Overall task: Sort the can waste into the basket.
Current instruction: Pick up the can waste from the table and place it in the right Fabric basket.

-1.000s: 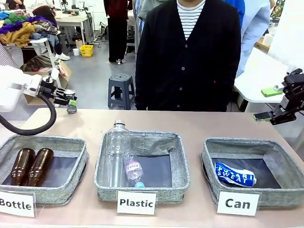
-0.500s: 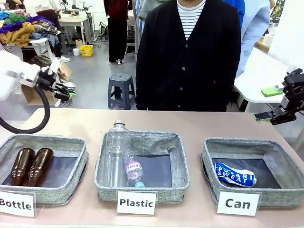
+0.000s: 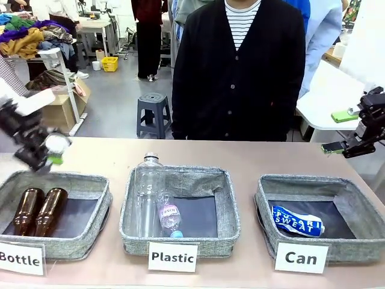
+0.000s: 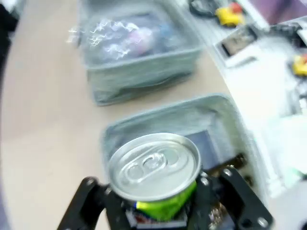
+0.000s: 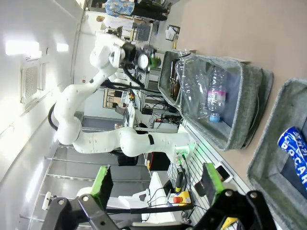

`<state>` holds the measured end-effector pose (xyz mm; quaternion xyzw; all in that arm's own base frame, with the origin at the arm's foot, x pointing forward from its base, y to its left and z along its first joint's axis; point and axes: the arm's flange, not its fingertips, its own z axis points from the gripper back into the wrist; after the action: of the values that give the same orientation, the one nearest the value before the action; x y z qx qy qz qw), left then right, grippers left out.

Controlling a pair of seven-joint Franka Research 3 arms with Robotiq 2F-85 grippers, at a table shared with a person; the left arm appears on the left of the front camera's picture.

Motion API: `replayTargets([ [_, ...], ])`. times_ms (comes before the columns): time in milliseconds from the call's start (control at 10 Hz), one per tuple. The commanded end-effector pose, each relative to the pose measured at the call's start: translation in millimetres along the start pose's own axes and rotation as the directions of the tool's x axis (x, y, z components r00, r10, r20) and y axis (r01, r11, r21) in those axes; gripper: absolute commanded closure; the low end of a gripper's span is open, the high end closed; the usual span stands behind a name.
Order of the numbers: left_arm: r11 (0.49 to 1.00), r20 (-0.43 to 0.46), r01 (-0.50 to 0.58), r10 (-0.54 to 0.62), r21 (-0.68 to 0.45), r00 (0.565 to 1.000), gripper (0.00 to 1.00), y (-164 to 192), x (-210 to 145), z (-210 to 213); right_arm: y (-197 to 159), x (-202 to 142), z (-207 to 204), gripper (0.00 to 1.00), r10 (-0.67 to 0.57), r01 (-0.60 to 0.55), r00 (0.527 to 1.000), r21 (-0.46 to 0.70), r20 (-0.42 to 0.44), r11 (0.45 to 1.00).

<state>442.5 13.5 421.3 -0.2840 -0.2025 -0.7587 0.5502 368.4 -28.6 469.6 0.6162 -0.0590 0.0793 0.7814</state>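
Observation:
A small can with a silvery pull-tab top [image 4: 153, 165] sits between the fingers of my left gripper [image 4: 158, 191], which is shut on it. In the front view that gripper [image 3: 39, 149] is blurred, above the far left corner of the "Bottle" bin, with the can [image 3: 57, 143] in it. A dented blue can with white lettering [image 3: 298, 221] lies in the grey "Can" basket [image 3: 319, 182] at the right. My right gripper [image 3: 338, 130] hangs open and holds nothing, behind and above that basket's far right corner; its green pads [image 5: 103, 184] stand wide apart.
The "Bottle" bin [image 3: 90, 180] holds two brown glass bottles [image 3: 39, 209]. The middle "Plastic" bin [image 3: 210, 174] holds clear plastic bottles [image 3: 150, 192]. A person in a dark cardigan [image 3: 240, 72] stands at the table's far edge. White labels stand along the near edge.
My left gripper has swung up and to the left with the small can, from behind the table's far edge to over the "Bottle" bin's far left corner. The right arm has not moved.

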Motion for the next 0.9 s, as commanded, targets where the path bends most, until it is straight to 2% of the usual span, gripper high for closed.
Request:
replayTargets([
  [0,0.989,0.010,0.139,-0.140,0.056,0.990,1.00,-27.1,-5.9,5.0,1.9,-0.1,-0.6,0.00,0.007,-0.007,1.000,0.000,-0.004,1.000],
  [100,0.989,0.063,0.128,-0.133,0.074,0.989,1.00,-20.2,-14.7,9.1,1.9,-0.1,-0.6,0.00,0.007,-0.007,1.000,0.000,-0.004,1.000],
  [200,0.998,-0.007,0.067,-0.067,-0.001,0.998,1.00,-24.8,2.7,-2.4,1.9,-0.1,-0.6,0.00,0.007,-0.007,1.000,0.000,-0.004,1.000],
  [500,0.995,0.009,0.097,-0.097,0.017,0.995,1.00,-32.1,-1.2,-0.6,1.9,-0.1,-0.6,0.00,0.007,-0.007,1.000,0.000,-0.004,1.000],
  [600,0.997,0.235,0.030,-0.047,0.074,0.971,1.00,-21.4,-7.6,-11.0,0.0,0.0,-0.2,0.00,0.000,0.000,1.000,0.000,0.000,1.000],
  [700,0.995,0.372,0.007,-0.044,0.101,0.927,1.00,-8.3,23.7,-22.0,34.2,-14.5,15.3,0.00,0.006,-0.006,1.000,-0.172,0.003,0.985],
  [800,0.978,0.435,-0.006,-0.087,0.208,0.896,1.00,1.9,80.3,-33.4,55.6,-32.8,30.4,0.00,-0.050,0.023,0.997,-0.384,-0.059,0.923],
])
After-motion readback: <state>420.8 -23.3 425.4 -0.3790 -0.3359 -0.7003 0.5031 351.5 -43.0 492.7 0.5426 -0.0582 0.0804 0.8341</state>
